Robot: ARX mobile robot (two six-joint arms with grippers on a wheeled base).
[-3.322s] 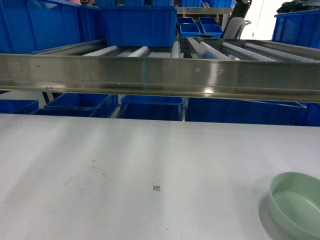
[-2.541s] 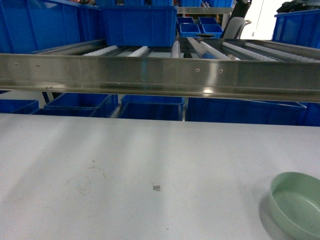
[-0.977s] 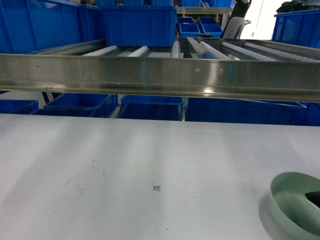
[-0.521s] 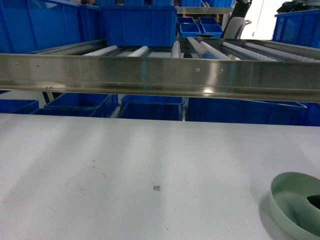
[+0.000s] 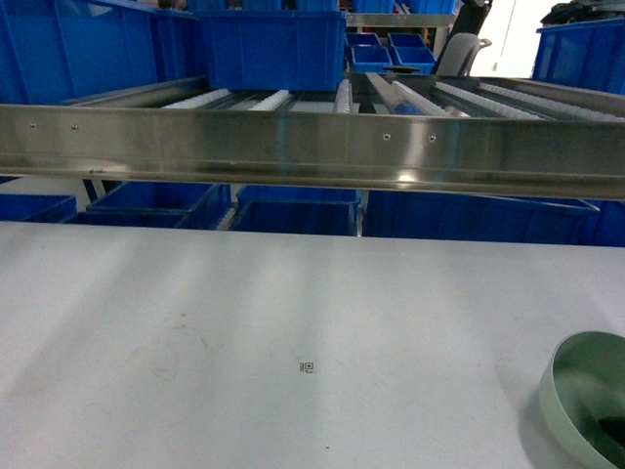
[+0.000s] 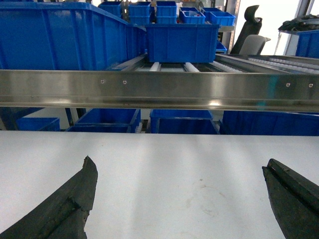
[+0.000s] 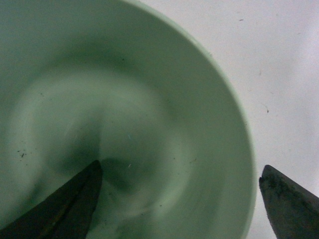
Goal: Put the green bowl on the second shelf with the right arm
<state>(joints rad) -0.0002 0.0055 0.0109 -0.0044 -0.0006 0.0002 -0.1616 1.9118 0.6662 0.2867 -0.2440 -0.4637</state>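
The pale green bowl (image 5: 591,386) sits on the white table at the lower right edge of the head view, partly cut off. My right gripper (image 7: 182,164) is open and straddles the bowl's (image 7: 124,99) right wall: one fingertip (image 7: 84,191) is inside the bowl, the other (image 7: 284,196) is outside over the table. Only a dark tip of it (image 5: 613,427) shows in the head view. The second shelf (image 5: 312,147), a steel tier with roller rails, runs across behind the table. My left gripper (image 6: 179,160) is open over bare tabletop.
A large blue crate (image 5: 271,49) stands on the roller rails at the back, with more blue crates (image 5: 293,210) below the steel bar. The white table (image 5: 244,322) has a small printed marker (image 5: 308,367) near its middle.
The bowl has slid a little to the right on the table since half a second ago. A dark fingertip came into the bowl about one second ago and stays there.
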